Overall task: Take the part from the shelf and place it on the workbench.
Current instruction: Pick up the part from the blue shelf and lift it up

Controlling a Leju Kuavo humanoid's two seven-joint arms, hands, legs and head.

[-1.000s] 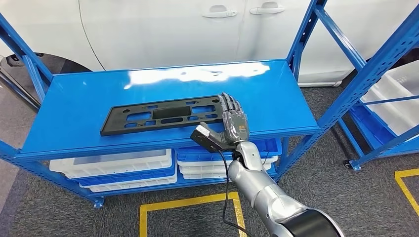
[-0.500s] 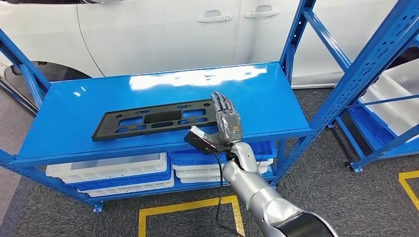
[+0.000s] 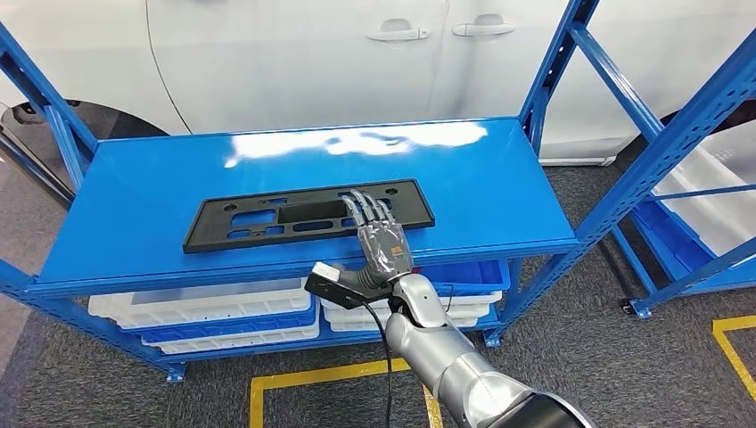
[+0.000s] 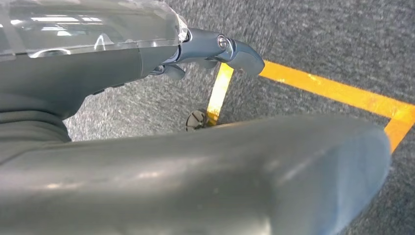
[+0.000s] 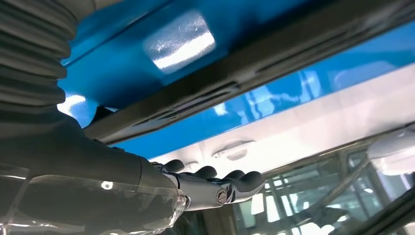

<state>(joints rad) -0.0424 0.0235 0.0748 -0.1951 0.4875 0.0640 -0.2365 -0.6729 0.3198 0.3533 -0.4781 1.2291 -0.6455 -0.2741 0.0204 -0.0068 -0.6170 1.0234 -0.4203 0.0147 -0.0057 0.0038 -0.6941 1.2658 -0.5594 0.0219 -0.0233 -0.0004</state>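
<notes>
The right hand [image 3: 382, 242] has been shifted leftward from the right end of the black perforated panel [image 3: 308, 214] to over its right portion, fingers extended flat over the near edge, nothing grasped. The panel is seen lying flat on the blue shelf top [image 3: 499, 178]. A grasp is judged imminent. The left hand [image 4: 215, 49] hangs unladen, fingers loosely apart.

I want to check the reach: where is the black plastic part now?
In the head view, the black plastic part lies flat on the blue shelf top, near its front edge, with the right robot hand over its right portion.
</notes>
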